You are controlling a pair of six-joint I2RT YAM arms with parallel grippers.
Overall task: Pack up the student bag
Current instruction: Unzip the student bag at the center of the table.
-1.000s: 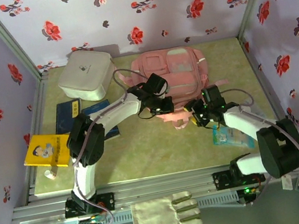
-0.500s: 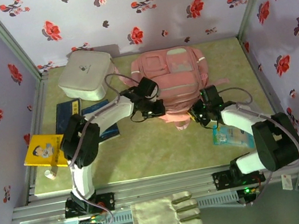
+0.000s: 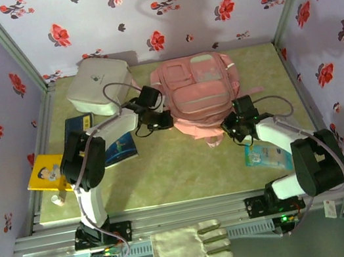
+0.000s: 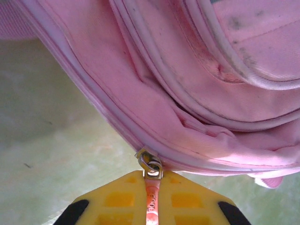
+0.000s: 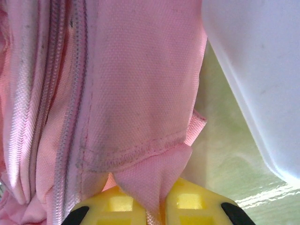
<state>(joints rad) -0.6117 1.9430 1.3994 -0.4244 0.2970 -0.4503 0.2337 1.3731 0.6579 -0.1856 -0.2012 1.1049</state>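
One student bag (image 3: 200,90) lay flat between the two grippers, touching both. The left gripper (image 3: 163,121) was pinched tight on one zipper pull (image 4: 150,198) at the bag's edge, the right gripper (image 3: 228,125) clamped likewise on one pink fabric tab (image 5: 152,180). Outward of the left gripper — one white box (image 3: 99,85) and three books: far blue book (image 3: 79,127), near blue book (image 3: 120,150), yellow book (image 3: 50,173).
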